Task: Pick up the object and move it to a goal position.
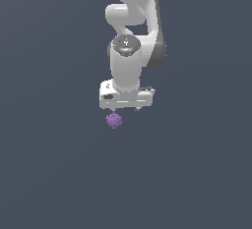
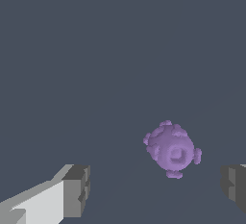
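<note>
Step in hand: approach before the grasp; judged from the object [image 1: 113, 120] lying free on the dark surface [image 1: 49, 174] with nothing pinching it.
Gripper: the gripper [image 2: 153, 192] is spread wide; in the wrist view one fingertip [image 2: 77, 189] and the other at the frame edge stand well apart, with bare surface between them.
Object: small purple knobby lump, roughly round, resting on the surface, not touched by either finger. No edge or corner of the surface shows, so it cannot be placed against one.
Relation: the object sits ahead of the line between the fingertips and nearer to the fingertip at the frame edge, not yet between them.
Next move (judgement): shift the gripper so the lump is centred between the fingers, descend, then close. The lump is far smaller than the gripper, so centring matters; its knobs may let it roll or slip aside.
Exterior view shows: the white arm [image 1: 130, 51] hanging over the object, gripper body just above it; finger spread is hard to read here.
Wrist view shows: the finger gap and the offset.
Goal position: no marker visible in either view.
</note>
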Motion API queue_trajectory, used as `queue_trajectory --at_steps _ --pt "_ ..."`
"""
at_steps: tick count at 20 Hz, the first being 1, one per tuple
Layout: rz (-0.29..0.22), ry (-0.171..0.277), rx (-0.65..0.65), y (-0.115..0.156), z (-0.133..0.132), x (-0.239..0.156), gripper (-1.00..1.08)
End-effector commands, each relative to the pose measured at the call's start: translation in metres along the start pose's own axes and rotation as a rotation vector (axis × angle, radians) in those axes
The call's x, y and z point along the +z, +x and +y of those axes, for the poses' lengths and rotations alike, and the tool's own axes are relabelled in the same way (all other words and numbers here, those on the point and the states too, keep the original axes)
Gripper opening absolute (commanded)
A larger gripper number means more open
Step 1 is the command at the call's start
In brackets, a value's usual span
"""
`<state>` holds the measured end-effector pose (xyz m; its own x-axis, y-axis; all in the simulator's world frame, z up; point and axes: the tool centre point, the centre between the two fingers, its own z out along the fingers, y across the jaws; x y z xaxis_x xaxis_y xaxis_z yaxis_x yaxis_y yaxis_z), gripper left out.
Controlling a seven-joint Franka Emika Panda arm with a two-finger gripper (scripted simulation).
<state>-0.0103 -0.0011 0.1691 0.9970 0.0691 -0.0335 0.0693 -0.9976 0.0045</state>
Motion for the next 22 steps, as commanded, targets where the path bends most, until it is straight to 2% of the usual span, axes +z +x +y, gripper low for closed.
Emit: queue_trajectory --at_steps 1,10,22 --pt "0.001 0.0 -0.018 -0.001 0.002 0.002 1.0" --pt "0.006 -0.002 -0.145 -0.005 0.014 0.018 1.0" --pt "0.019 -0.005 -0.419 -0.017 0.038 0.051 1.0"
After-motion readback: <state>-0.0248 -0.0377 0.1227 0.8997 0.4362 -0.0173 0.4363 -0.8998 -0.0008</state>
